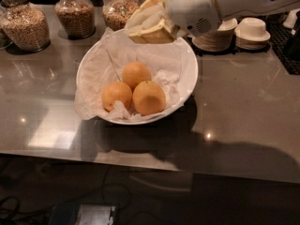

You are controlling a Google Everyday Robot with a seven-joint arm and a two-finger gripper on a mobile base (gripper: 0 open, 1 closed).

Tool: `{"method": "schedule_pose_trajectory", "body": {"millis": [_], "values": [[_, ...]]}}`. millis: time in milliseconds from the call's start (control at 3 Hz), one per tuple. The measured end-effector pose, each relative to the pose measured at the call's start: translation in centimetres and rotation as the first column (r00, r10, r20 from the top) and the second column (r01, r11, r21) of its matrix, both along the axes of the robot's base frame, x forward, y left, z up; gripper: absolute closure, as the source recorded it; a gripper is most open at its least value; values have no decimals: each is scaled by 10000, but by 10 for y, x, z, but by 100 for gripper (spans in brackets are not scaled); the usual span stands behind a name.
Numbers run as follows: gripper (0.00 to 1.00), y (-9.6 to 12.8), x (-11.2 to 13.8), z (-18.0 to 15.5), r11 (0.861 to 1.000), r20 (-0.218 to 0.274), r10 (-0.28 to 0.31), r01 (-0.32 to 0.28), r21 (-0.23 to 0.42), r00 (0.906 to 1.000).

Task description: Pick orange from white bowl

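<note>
Over the bowl [190,74], at its far rim, the gripper [151,26] is hovering; open or closed, I cannot tell. The orange [149,97] is lying inside, front right, touching two smaller oranges [117,95] [136,74].

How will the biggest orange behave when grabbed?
The orange looks round and firm, so it probably rolls if nudged, though the two smaller oranges and crumpled paper in the white bowl may check it. Its matte skin likely gives grip. The gripper hovers above the bowl's far rim.
</note>
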State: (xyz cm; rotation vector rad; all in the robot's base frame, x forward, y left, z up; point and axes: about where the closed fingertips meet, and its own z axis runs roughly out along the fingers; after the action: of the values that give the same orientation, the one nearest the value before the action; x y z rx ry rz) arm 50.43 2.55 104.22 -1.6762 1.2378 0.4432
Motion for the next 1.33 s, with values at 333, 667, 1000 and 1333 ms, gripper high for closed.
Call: {"method": "schedule_pose_trajectory", "body": {"millis": [333, 667, 1000, 1333], "values": [[35, -4, 10, -31, 9975, -992, -200, 131, -695, 9949], [11, -7, 14, -65, 9949, -2016, -424, 229, -983, 9785], [0, -6, 12, -93, 9958, -2807, -595, 374, -833, 9579], [0, -6, 9, -111, 9952, -3293, -864, 666, -712, 9403]]}}
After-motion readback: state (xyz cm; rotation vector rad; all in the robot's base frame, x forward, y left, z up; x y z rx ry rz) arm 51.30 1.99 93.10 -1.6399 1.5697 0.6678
